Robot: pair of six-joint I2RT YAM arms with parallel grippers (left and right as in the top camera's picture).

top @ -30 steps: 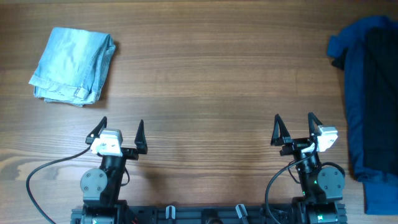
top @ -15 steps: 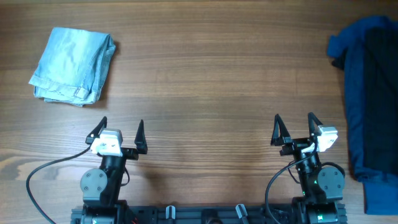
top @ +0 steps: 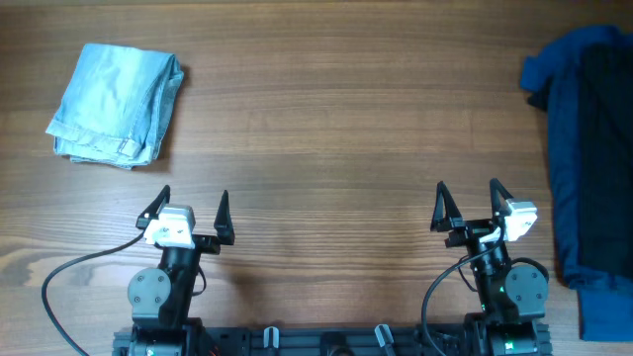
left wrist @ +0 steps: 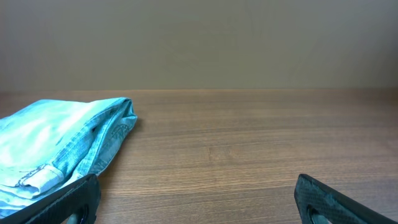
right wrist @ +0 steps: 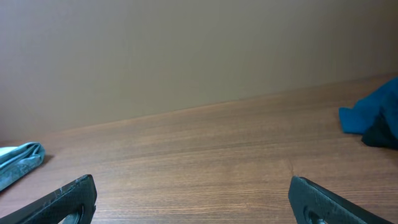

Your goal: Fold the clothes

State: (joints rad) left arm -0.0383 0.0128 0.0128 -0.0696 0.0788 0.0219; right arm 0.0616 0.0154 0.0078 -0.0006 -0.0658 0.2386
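Lying limp right of the released right claw [top: 468,196], crumpled royal-blue cloth garment [top: 559,129] and black cloth shorts [top: 605,158] look soft, light; pinch an edge. Left claw [top: 194,201] also released.

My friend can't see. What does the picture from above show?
Two robot arms sit at a wooden table, left gripper and right gripper both open and empty. A folded pale blue denim piece lies far left; a royal-blue garment with black cloth on it is heaped at the right edge.
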